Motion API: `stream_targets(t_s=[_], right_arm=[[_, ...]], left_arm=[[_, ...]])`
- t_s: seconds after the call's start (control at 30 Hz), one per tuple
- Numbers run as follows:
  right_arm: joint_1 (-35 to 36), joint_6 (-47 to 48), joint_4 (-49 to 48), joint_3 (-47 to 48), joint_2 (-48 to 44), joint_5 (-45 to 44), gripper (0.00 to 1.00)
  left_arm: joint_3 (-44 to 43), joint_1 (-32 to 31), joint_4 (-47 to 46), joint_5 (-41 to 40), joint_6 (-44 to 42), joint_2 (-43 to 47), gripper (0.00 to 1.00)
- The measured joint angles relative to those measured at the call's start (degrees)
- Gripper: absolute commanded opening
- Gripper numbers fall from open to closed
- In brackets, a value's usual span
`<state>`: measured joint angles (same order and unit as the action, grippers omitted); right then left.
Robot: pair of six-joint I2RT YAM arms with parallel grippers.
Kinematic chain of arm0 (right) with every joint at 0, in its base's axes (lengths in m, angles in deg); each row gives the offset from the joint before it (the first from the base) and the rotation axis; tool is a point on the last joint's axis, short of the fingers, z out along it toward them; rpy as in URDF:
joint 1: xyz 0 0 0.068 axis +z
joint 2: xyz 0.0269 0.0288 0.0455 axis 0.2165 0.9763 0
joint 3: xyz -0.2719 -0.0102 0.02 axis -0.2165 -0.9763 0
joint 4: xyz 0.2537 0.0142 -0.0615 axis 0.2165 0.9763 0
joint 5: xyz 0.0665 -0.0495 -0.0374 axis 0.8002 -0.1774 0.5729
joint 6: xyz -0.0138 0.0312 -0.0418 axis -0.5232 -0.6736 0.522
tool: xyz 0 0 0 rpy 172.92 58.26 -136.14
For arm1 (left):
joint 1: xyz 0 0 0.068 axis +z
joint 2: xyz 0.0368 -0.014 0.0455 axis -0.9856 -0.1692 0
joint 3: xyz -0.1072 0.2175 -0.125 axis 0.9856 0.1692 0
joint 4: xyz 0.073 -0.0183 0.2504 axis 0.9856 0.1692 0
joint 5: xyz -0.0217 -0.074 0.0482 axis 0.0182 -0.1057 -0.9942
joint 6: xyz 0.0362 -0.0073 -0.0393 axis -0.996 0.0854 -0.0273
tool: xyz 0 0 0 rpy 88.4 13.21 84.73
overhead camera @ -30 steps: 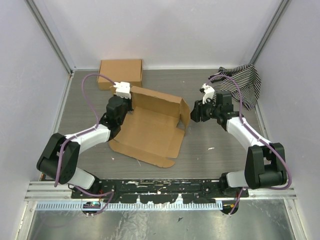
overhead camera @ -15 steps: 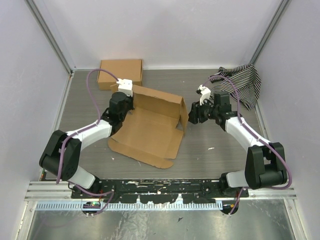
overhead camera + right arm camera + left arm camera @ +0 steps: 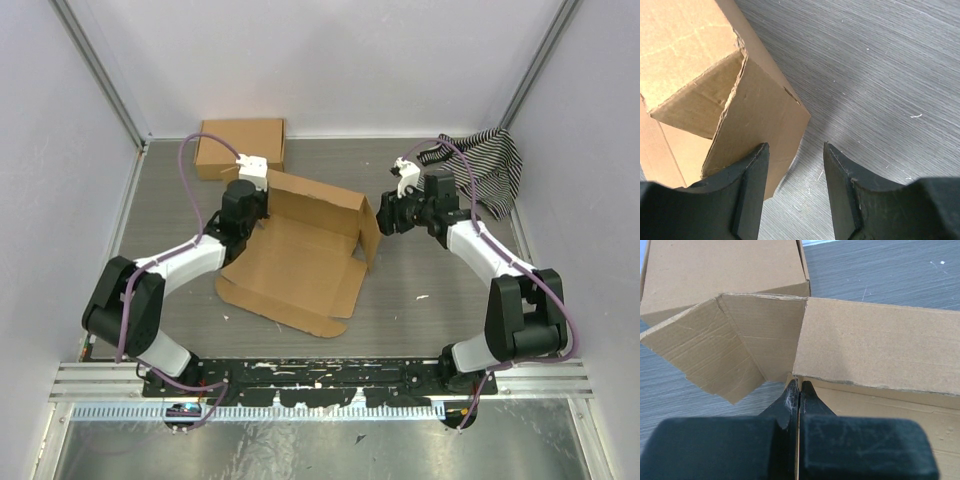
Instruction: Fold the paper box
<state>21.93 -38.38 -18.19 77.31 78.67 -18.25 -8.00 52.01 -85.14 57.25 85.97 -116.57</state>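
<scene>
Top camera high behind arm bases (image 3: 160,355), looking down, wrist cameras close behind left gripper (image 3: 799,385) and right gripper (image 3: 795,148), each facing the paper box (image 3: 300,262) just ahead, box shared by all views.

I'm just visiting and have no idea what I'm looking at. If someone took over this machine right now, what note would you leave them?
Left fingers: shut, with the tips at the left corner of the raised back wall. I cannot tell whether they pinch cardboard.
Right fingers: open and holding nothing, beside the flap at the wall's right end.
Box: lies between the two arms with its base flat.
Done: the back wall is stood up and its right end flap is partly turned in.
Left: the remaining panels lie mostly flat. They probably need to be folded up, tucked in and closed.
</scene>
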Motion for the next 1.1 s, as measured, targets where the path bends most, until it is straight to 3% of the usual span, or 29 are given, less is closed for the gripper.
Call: stream_targets(t_s=[0.57,0.9,1.03,1.1], right_arm=[[-1.53,1.14,1.01,3.76,4.72,-2.89,0.53],[-2.08,0.81,0.35,-3.13,-3.08,1.77,0.59],[-1.86,-0.39,-2.36,-4.31,-4.68,1.84,0.64],[-1.64,-1.18,-4.42,-5.11,-4.90,1.25,0.84]], left_arm=[[-8.68,0.20,10.40,-1.31,0.02,-3.41,0.00],[-7.85,0.35,10.05,-1.07,0.76,-3.37,0.00],[-6.54,0.35,8.96,-0.59,1.44,-3.10,0.00],[-5.88,0.37,8.55,-0.35,1.57,-2.58,0.00]])
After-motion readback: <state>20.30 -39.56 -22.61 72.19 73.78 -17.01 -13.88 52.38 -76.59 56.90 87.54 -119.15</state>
